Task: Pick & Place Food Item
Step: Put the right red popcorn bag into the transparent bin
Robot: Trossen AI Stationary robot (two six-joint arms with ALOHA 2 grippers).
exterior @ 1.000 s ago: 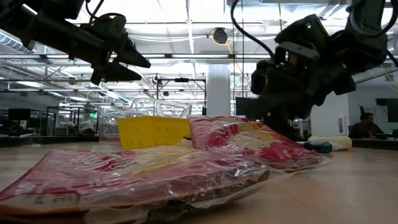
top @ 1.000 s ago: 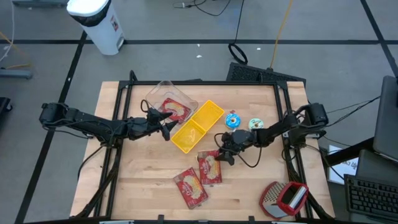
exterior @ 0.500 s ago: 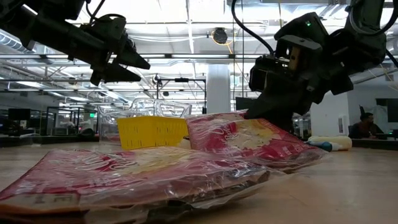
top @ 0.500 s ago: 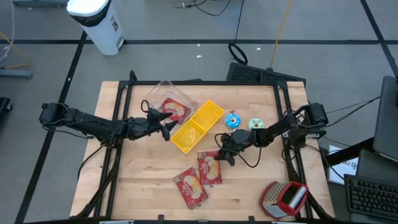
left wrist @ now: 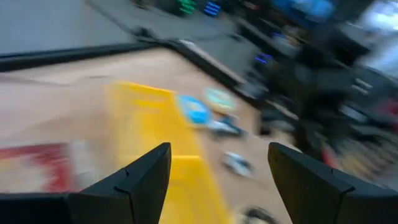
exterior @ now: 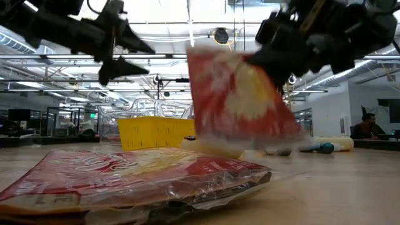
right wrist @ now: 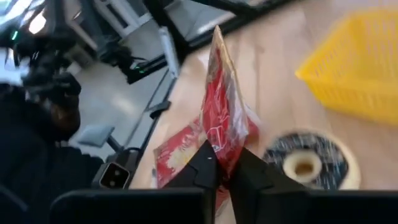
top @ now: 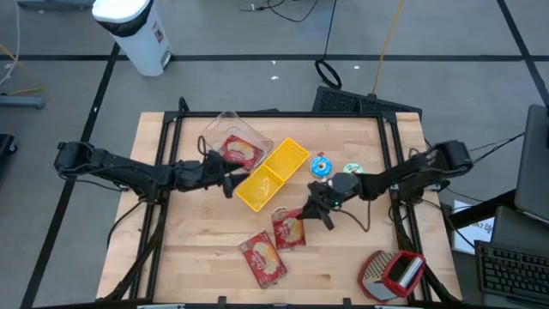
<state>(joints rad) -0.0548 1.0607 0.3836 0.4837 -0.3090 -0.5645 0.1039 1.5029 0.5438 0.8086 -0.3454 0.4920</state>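
A light wooden table [top: 197,249] framed in black rails stands on a grey floor crossed by dark tape lines, with a white bin [top: 135,31] beyond its far left corner. At the near right corner lies a red-and-grey device [top: 392,272]. In the low view the room behind is a wide workshop with ceiling strip lights, and a person [exterior: 369,127] sits at far right.

The right gripper [top: 320,209] is clamped on the edge of a red snack packet [top: 290,229], which hangs off the table near its middle; the right wrist view shows the packet [right wrist: 222,118] pinched upright between the closed fingers [right wrist: 202,167]. A second red packet [top: 264,260] lies flat nearer the front edge.

The left gripper [top: 230,178] hovers with its fingers [left wrist: 140,177] spread and nothing between them, just left of the yellow basket [top: 273,175]. Touching the basket's far left side is a clear container [top: 233,142] holding another red packet. Two small round items [top: 323,166] lie right of the basket.
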